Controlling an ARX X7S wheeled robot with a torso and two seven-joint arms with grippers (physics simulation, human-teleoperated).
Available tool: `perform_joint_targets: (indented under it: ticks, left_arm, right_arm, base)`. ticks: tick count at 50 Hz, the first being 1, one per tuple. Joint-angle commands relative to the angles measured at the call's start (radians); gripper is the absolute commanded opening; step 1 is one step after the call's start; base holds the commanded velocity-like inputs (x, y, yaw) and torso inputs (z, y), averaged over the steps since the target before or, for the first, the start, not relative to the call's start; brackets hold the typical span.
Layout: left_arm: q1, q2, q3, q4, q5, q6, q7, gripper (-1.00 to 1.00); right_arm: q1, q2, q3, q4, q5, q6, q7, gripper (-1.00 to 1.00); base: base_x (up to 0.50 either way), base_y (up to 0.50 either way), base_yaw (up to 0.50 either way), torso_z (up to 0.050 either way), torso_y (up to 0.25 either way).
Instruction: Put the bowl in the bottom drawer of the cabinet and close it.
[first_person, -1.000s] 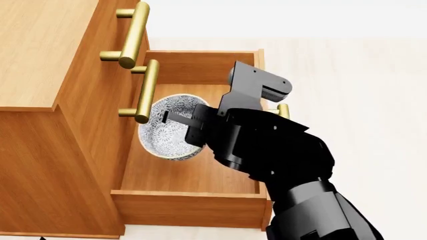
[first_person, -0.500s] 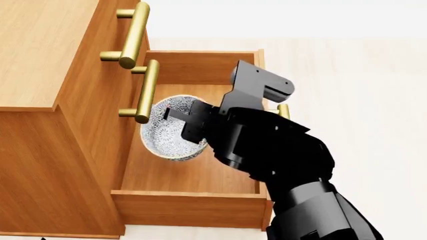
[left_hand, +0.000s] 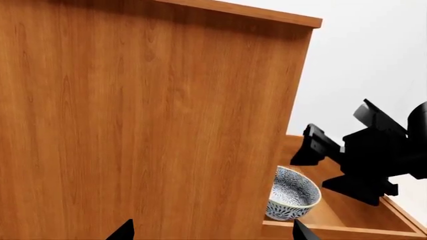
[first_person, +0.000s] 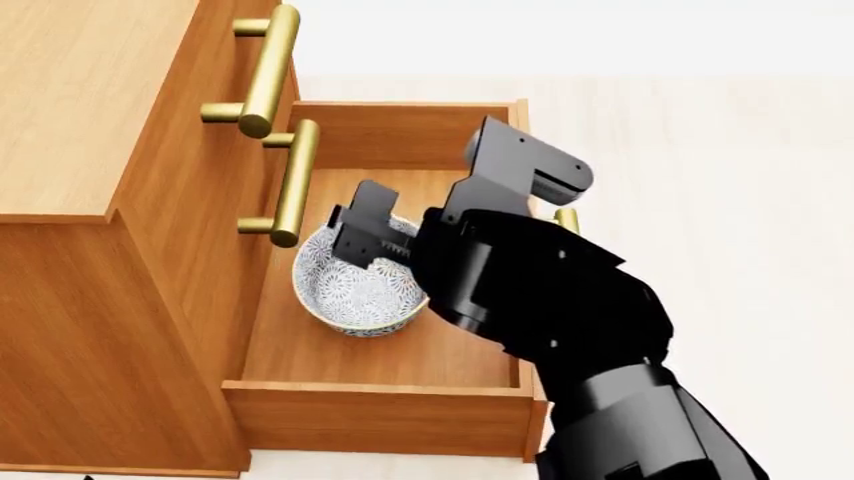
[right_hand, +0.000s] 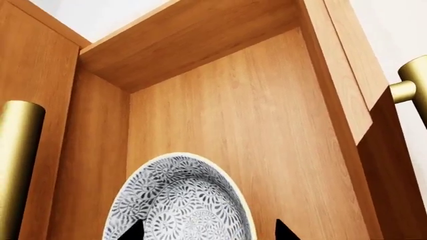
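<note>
The patterned bowl (first_person: 358, 296) sits upright on the floor of the pulled-out bottom drawer (first_person: 387, 412), close to the cabinet (first_person: 80, 110) face. My right gripper (first_person: 360, 228) hovers just above the bowl's rim, open and holding nothing. In the right wrist view the bowl (right_hand: 180, 200) lies below my right gripper (right_hand: 207, 231), one tip over its inside and the other outside its rim. My left gripper (left_hand: 212, 233) is open, facing the cabinet's side panel (left_hand: 147, 125), with the bowl (left_hand: 293, 194) and the right gripper (left_hand: 313, 148) beyond.
Two upper drawers are shut, their brass bar handles (first_person: 267, 70) (first_person: 294, 182) overhanging the open drawer near the bowl. The bottom drawer's own handle (first_person: 567, 220) peeks out behind my right arm. Pale floor (first_person: 721, 150) lies beyond the drawer front.
The bowl was tilted in my right gripper; now it rests upright on the drawer floor. The right gripper has opened and risen slightly off it.
</note>
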Motion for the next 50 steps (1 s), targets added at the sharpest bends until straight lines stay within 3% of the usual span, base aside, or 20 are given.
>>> perform_joint_targets:
  ticks: [1,24,50]
  left_arm:
    - [-0.002,0.000,0.004,-0.001,0.001,-0.001,-0.001,1.00]
    - [-0.007,0.000,0.009,-0.015,0.002,0.008,0.003,1.00]
    - [-0.008,-0.003,0.021,0.000,0.008,-0.002,-0.005,1.00]
  right_arm:
    - [-0.014,0.028,-0.007,-0.023,-0.002,0.008,0.044,1.00]
    - [0.006,0.076,0.010,-0.121,0.030,0.044,0.125,1.00]
    - [-0.002,0.254,0.105,-0.452,0.161,0.147,0.342,1.00]
  base:
    - [0.00,0.00,0.00,0.000,0.000]
    - [0.00,0.00,0.00,0.000,0.000]
    - [0.00,0.00,0.00,0.000,0.000]
